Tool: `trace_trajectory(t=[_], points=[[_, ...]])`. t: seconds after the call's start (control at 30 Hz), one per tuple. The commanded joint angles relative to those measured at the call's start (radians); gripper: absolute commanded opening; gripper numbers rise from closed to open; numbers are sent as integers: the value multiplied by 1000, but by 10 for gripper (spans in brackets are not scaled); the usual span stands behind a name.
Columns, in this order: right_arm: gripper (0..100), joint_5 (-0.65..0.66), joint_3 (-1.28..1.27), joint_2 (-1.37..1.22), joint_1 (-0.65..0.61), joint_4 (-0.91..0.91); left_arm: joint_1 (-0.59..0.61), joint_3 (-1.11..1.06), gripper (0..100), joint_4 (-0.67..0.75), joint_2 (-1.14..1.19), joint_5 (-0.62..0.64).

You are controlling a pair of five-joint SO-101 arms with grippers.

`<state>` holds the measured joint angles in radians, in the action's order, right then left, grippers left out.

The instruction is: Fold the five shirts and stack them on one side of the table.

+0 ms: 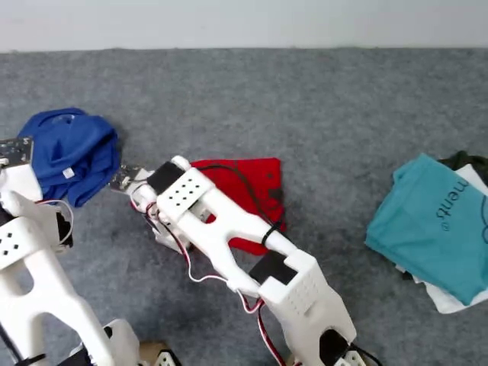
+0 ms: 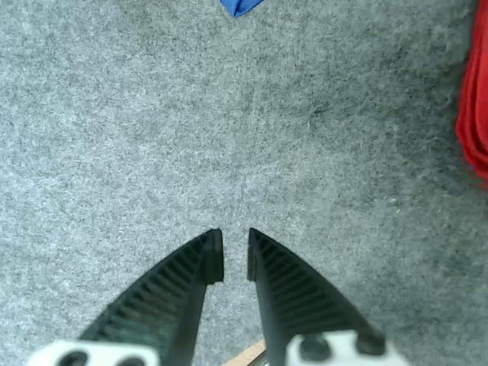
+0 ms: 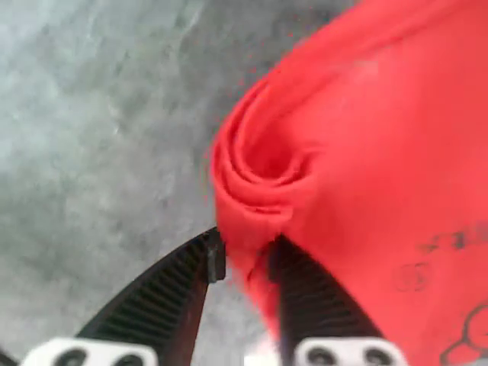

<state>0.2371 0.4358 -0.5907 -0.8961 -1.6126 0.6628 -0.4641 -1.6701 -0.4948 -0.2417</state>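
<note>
In the high view I'm watching the right gripper hanging low over the grey table, just off the edge of the red shirt, with its arm lying across that shirt. The red shirt is sitting near the middle of the table, already roughly squared. The blue shirt is lying crumpled toward one end, and the left gripper is waiting right beside it. At the far end the teal shirt is topping a pile, with a white shirt and a dark shirt peeking out beneath.

In the left wrist view I'm seeing the left gripper all but closed, with only a thin slit between the jaws and nothing in them, pointing at bare carpet. A blue corner and a strip of the red shirt are showing at the edges.

In the right wrist view the right gripper is letting go of a rolled fold at the rim of the red shirt. The jaws are opening around the cloth, which is bunching between them.

I'm judging that I'm partway through folding the red shirt, the fourth of five, with the blue one not yet started. The next move is calling for a steady lift and carry of this pinched edge across the shirt, keeping the grip firm so the layers aren't slipping out or dragging the whole garment along.
</note>
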Motion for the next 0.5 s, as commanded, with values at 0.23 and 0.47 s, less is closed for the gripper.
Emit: trace_trajectory(t=[0.23,0.47], points=[[205,40,48,174,12,-18,-6,-36,73,26,-21,-29],[257,35,48,249,125,-16,-6,-36,73,26,-21,-29]])
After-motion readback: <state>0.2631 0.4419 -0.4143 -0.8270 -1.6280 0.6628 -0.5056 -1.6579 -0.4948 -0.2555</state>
